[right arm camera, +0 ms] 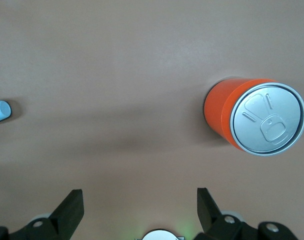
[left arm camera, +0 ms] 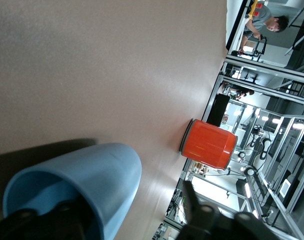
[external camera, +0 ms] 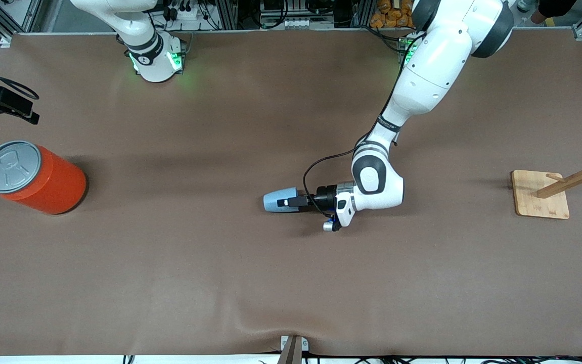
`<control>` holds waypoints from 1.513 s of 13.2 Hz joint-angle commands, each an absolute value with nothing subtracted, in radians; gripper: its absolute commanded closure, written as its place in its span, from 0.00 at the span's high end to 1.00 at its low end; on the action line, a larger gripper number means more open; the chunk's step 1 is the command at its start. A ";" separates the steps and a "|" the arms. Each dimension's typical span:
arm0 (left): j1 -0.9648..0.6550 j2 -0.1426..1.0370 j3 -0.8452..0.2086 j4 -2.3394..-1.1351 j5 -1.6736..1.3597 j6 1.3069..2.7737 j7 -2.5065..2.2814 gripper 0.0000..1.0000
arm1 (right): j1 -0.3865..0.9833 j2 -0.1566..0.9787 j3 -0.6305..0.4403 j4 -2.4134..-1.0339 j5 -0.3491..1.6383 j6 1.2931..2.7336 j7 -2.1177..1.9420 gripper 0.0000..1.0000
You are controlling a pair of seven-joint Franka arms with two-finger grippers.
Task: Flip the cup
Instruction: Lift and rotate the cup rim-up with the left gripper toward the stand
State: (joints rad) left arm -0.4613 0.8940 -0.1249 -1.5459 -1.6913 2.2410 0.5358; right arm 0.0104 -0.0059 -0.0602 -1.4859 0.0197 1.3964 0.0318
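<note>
Cup point(external camera: 279, 200) is lying sideways; left gripper point(external camera: 291, 202) is closing on its rim, flip pending; right gripper point(right arm camera: 140, 210) is waiting, spread.

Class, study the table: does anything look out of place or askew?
Yes. The cup lies on its side mid-table instead of standing, the left gripper at its open rim. The orange can and wooden rack stand normally at the table's ends.

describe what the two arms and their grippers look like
Both arms are glossy white with dark grey joint bands. The left arm has a black cable looping to its wrist and green lights at its base, as does the right arm. The left gripper and right gripper have black fingers.
</note>
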 commanded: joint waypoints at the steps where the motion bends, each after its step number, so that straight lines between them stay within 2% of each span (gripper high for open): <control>1: -0.460 0.905 -0.121 -1.529 -1.714 2.255 0.583 0.00 | -0.003 0.002 -0.054 -1.463 0.025 1.388 0.046 1.00; 8: -0.454 0.896 -0.120 -1.526 -1.710 2.253 0.574 0.00 | -0.003 0.003 -0.054 -1.463 0.025 1.397 0.046 1.00; 12: -0.448 0.832 -0.115 -1.519 -1.665 2.247 0.387 0.00 | -0.005 0.003 -0.054 -1.463 0.026 1.401 0.046 1.00; 16: -0.423 0.727 -0.114 -1.489 -1.378 2.247 0.068 0.00 | -0.005 0.003 -0.054 -1.463 0.026 1.401 0.046 1.00; 20: -0.391 0.571 -0.110 -1.522 -0.965 2.232 -0.214 0.00 | -0.005 0.003 -0.054 -1.463 0.028 1.402 0.046 1.00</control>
